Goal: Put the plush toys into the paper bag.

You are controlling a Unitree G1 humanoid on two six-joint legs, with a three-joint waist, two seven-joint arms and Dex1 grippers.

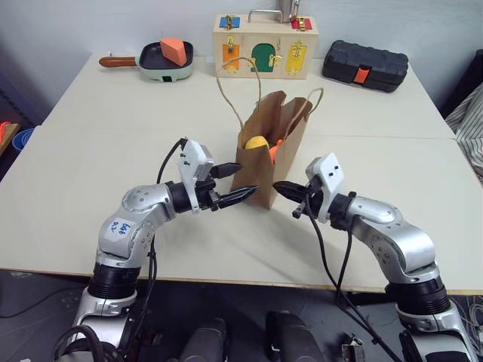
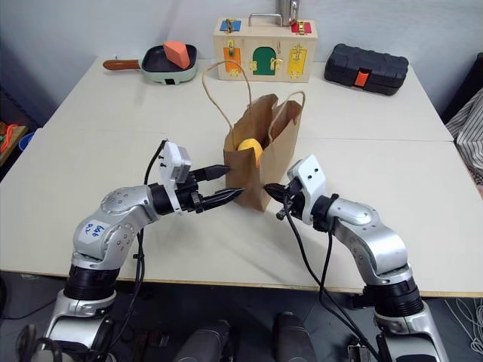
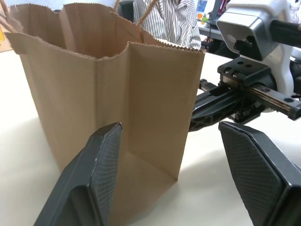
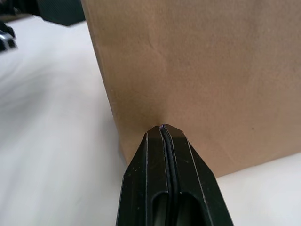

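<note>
Both grippers sit mid-table flanking the brown kraft paper bag [image 1: 270, 151]: my left gripper [image 1: 229, 183] has fingers apart, empty, at its near-left corner; right gripper [image 1: 285, 188] is pinched together, tip against the bag's right wall. Yellow plush toy [image 1: 256, 142] and orange plush toy [image 1: 274, 150] show inside the upright bag's mouth. I'd say no reach left.

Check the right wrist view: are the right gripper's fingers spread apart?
No, the right gripper has its two black fingers pressed together, their tip against the paper bag.

A pan [image 1: 164, 62], latch box [image 1: 264, 47] and black case [image 1: 365, 65] line the table's [image 1: 90, 173] far edge.
</note>
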